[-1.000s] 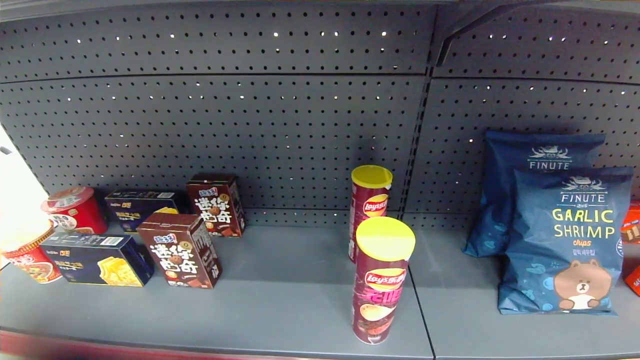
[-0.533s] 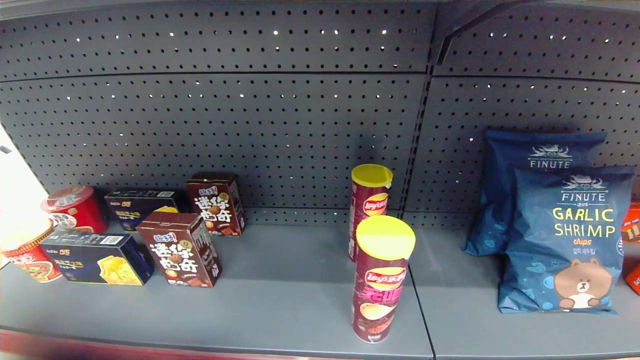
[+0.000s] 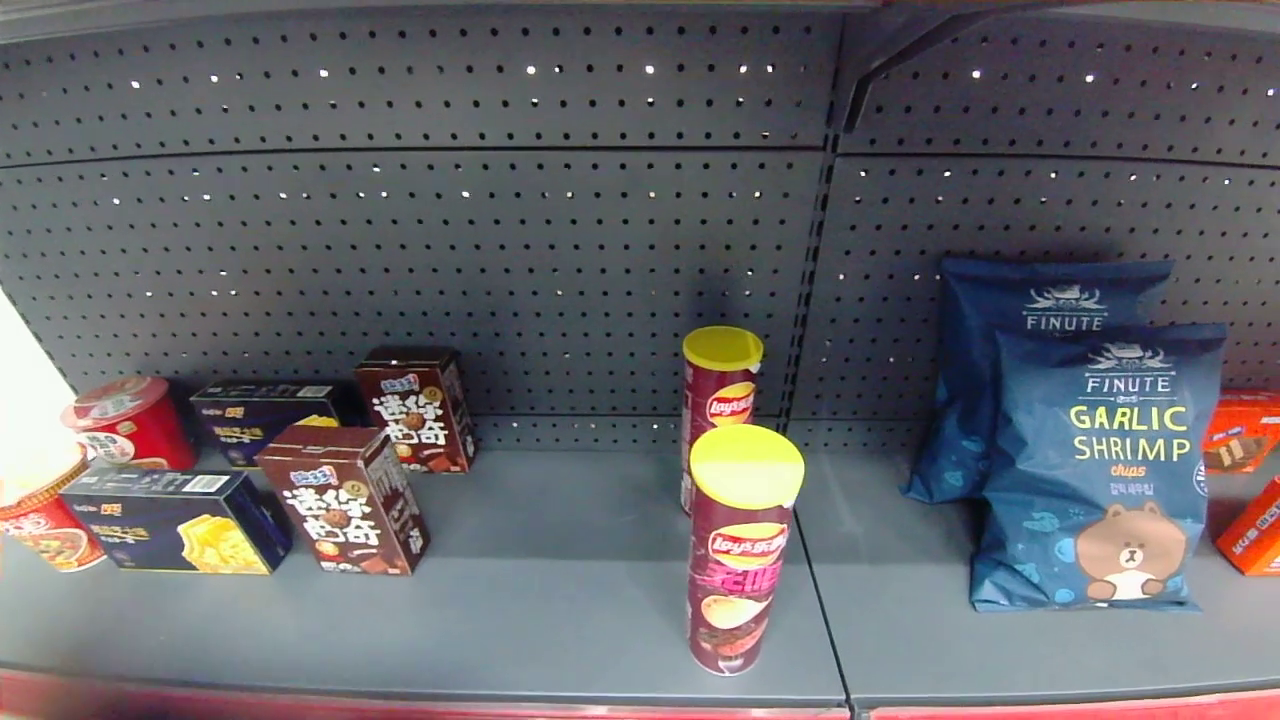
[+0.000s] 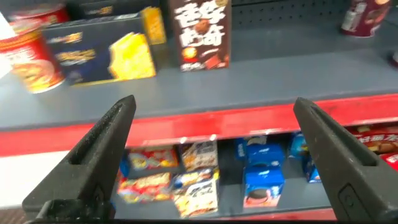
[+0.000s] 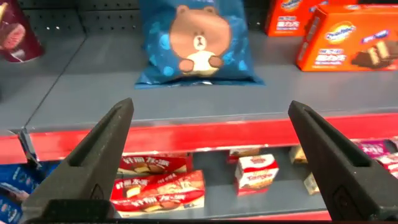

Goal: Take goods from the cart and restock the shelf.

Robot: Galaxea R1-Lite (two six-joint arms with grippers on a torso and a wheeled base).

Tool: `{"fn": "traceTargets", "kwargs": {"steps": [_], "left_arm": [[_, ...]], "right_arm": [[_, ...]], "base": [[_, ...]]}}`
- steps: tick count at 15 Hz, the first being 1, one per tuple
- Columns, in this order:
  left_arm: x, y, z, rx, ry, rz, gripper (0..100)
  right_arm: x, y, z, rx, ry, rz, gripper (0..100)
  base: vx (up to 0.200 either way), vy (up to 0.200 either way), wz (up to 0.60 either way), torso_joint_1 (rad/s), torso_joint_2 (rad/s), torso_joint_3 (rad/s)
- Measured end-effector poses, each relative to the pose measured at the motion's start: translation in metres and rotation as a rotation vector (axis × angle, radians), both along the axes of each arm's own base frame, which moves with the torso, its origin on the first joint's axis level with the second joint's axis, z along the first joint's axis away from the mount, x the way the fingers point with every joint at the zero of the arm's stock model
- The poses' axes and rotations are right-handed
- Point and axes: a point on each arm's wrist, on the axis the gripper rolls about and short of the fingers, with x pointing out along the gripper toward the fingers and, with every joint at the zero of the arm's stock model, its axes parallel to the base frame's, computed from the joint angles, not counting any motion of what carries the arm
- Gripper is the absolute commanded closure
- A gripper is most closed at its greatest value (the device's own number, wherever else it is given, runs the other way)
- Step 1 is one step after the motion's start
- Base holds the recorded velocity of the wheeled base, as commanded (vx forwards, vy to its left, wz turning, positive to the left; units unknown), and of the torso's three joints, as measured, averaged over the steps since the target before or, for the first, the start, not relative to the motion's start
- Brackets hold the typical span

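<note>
Your left gripper [image 4: 214, 102] hangs in front of the shelf's red edge, its fingers spread wide with nothing between them. Your right gripper [image 5: 211, 104] is likewise released and empty, and it faces the front blue bag [image 5: 196, 40].

On the shelf [image 3: 560, 600] two chip cans stand upright near the middle, the front can [image 3: 740, 570] just ahead of the rear can [image 3: 718, 400]. To their right the rear blue bag [image 3: 1000, 330] leans against the back panel, with orange boxes [image 3: 1245, 430] beyond it. To the left sit brown boxes [image 3: 345, 500], dark blue boxes [image 3: 170, 520] and red cups [image 3: 130, 420].
</note>
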Motion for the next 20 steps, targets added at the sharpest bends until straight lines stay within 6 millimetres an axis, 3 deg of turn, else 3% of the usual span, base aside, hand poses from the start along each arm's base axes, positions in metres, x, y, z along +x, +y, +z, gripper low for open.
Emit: {"fn": "traceTargets", "kwargs": {"steps": [20], "left_arm": [[0.0,0.0004,0.0001,-0.014,-0.001,0.022,0]], "right_arm": [[-0.0001,0.0008,-0.0009,0.0,0.02,0.034,0]], "base": [[0.0,-0.02,0.0,0.0,0.0,0.001]]}}
